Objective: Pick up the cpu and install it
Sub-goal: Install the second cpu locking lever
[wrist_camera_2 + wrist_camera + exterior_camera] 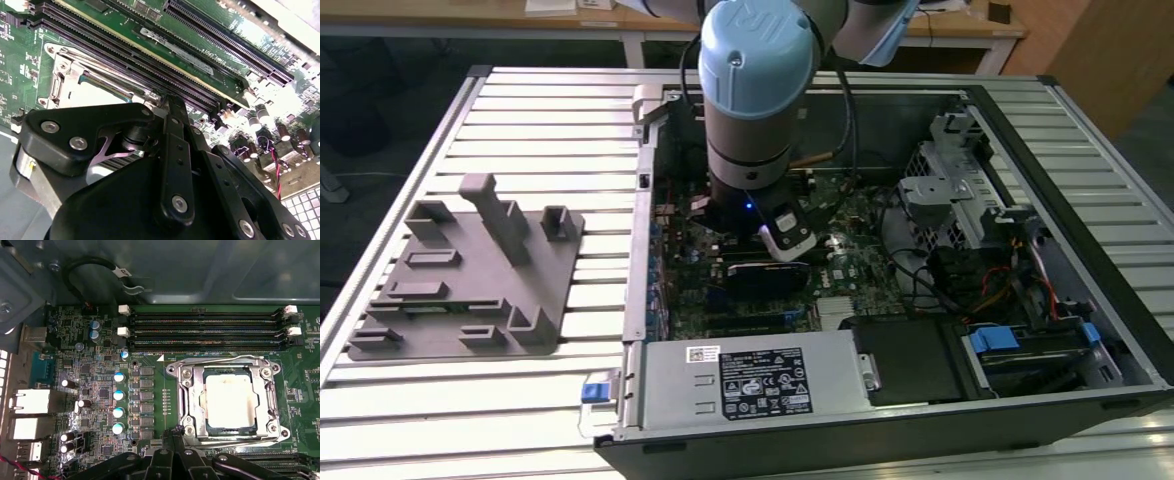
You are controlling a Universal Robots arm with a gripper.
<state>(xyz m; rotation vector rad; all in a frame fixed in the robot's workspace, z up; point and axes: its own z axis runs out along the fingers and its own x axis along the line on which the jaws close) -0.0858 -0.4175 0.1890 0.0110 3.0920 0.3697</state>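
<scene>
An open computer case lies on a slatted metal surface. On the exterior view's left, a grey plastic tray with upright blocks rests on the slats, apart from the case. Inside, a green circuit board carries long memory slots, round capacitors and a metal-framed socket.

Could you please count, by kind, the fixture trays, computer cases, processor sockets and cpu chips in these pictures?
Grey fixture tray: 1
Open computer case: 1
Socket frame: 1
cpu, lying in the socket: 1
Total: 4
</scene>
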